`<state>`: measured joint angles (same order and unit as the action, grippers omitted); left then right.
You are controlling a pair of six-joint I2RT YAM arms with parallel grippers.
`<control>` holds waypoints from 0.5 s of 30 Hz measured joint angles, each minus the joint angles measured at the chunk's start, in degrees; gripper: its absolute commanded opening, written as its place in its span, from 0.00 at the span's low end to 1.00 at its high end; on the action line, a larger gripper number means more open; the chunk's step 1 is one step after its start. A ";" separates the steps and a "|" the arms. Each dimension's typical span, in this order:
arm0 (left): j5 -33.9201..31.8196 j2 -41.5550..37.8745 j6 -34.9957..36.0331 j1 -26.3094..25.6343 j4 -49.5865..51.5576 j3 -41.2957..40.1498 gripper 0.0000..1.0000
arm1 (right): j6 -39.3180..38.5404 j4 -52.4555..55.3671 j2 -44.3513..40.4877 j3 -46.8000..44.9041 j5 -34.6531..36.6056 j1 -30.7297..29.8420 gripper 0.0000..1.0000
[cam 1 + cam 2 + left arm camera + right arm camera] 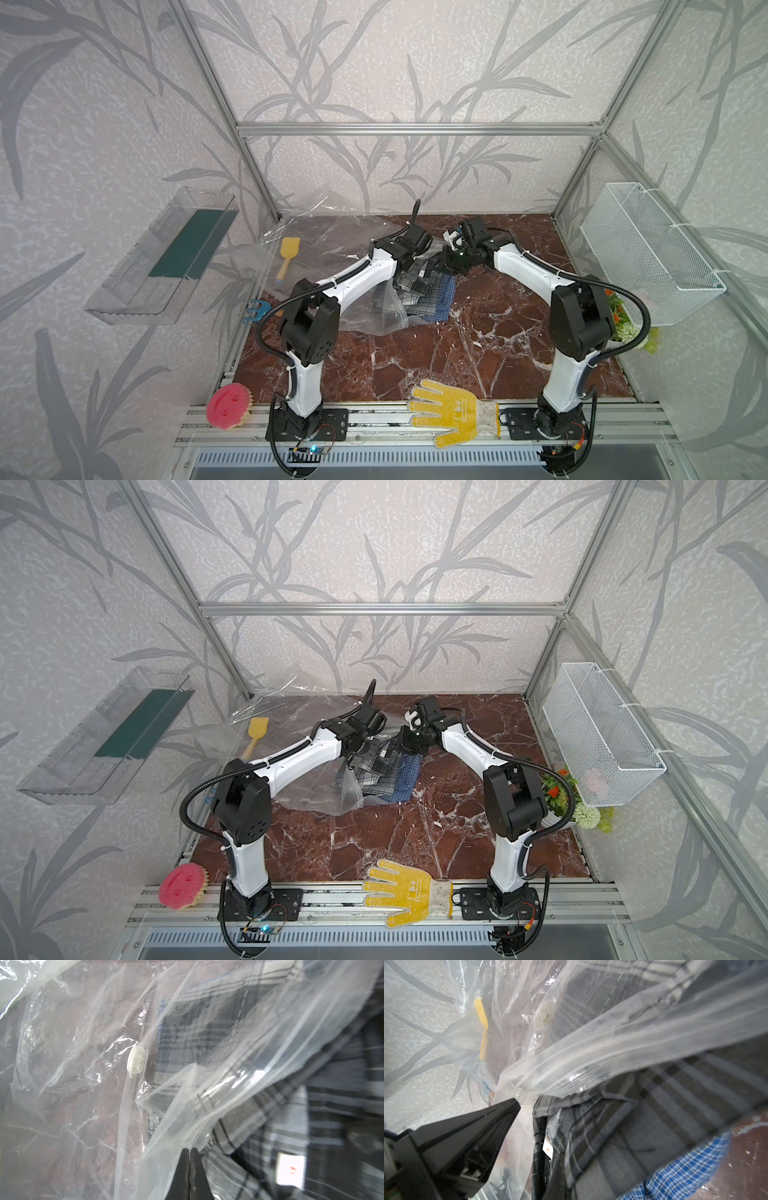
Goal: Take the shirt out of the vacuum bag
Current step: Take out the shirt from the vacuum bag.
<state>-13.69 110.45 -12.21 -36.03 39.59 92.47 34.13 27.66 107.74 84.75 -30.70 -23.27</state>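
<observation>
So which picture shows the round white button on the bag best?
The left wrist view: the valve sits mid-picture, clear against the vacuum bag. The right wrist view shows the valve dimmer, behind folds. Both top views hide it.

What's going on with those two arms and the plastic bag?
Both arms are working at the mouth of the bag. The left gripper is shut on its open edge, and the right gripper on the shirt. The shirt sticks partly out onto the table, but is not yet free.
</observation>
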 measured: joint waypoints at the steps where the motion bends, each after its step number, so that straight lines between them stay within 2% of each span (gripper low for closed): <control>1: 0.17 0.17 -0.04 0.20 -0.24 0.00 0.00 | -0.24 1.01 0.00 0.42 0.02 0.04 0.01; 8: 1.31 1.16 -0.48 0.96 -1.29 0.00 0.00 | 0.92 2.60 0.00 0.94 0.04 -0.55 0.01; 15: 2.60 3.93 -0.48 1.01 -1.40 0.35 0.00 | 6.54 -1.77 -1.40 -8.74 5.73 -6.71 0.00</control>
<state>-11.09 114.39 -12.69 -35.03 38.20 92.82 40.66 25.89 106.34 76.01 -24.97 -29.98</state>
